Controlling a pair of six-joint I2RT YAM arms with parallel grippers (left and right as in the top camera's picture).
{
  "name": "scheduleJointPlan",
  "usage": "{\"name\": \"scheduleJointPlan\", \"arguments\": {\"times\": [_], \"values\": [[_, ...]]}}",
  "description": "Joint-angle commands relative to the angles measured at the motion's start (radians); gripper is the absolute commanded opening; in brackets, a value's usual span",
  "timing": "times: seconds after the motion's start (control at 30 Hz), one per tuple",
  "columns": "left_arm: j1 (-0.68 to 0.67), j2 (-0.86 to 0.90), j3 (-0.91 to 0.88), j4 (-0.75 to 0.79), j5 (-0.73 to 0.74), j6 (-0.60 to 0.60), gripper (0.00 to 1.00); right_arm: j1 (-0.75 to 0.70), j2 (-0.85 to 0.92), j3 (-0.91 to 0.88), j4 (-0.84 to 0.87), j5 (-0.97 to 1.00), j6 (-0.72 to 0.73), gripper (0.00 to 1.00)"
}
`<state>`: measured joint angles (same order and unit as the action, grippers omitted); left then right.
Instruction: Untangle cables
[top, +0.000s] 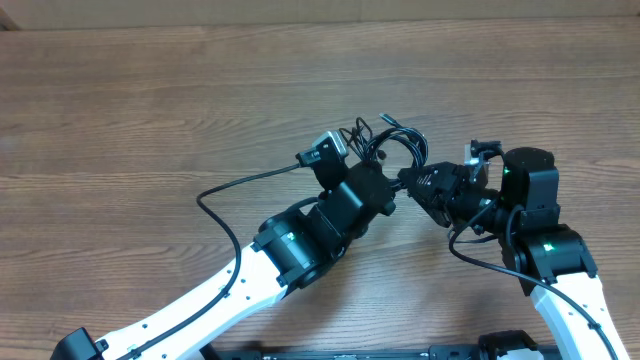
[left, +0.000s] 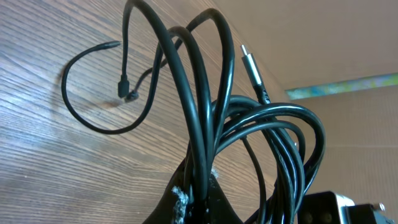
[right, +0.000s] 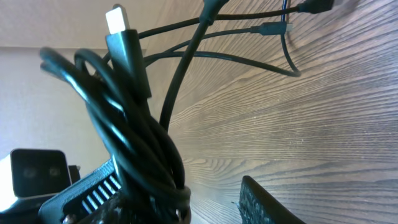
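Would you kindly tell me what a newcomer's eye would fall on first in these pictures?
First, the knot of thin black cables at the middle of the wooden table, just where the left pincer and right pincer meet. In the left wrist view its loops arch high, with a silvery-tipped plug jutting up on the right. The right wrist view shows a twisted bundle topped by a pale-ended plug.
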<state>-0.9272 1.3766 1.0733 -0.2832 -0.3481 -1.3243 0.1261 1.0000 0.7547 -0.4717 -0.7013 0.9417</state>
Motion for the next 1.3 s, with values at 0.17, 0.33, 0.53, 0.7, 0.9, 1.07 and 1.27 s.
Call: {"name": "scheduleJointPlan", "arguments": {"times": [0.17, 0.33, 0.53, 0.7, 0.9, 1.07, 1.27], "values": [[-0.053, -0.015, 0.017, 0.038, -0.121, 0.028, 0.04, 0.005, -0.001, 0.024, -0.008, 0.013, 0.001, 0.44], [-0.062, -0.015, 0.017, 0.038, -0.12, 0.027, 0.05, 0.005, -0.001, 0.024, -0.009, 0.02, 0.001, 0.33], [-0.095, -0.015, 0.017, 0.038, -0.116, 0.026, 0.04, 0.005, -0.001, 0.024, -0.009, 0.02, 0.0, 0.19], [-0.094, -0.015, 0.017, 0.013, -0.107, 0.027, 0.04, 0.005, -0.001, 0.024, -0.016, 0.04, -0.006, 0.13], [-0.094, -0.015, 0.017, 0.003, -0.105, 0.028, 0.04, 0.005, -0.001, 0.024, -0.039, 0.058, -0.045, 0.04], [-0.074, -0.081, 0.017, 0.0, -0.154, 0.429, 0.63, 0.005, -0.001, 0.024, -0.04, 0.089, -0.142, 0.04], [-0.074, -0.164, 0.017, -0.039, -0.149, 0.95, 0.68, 0.005, -0.001, 0.024, -0.051, 0.077, -0.344, 0.04]]}}
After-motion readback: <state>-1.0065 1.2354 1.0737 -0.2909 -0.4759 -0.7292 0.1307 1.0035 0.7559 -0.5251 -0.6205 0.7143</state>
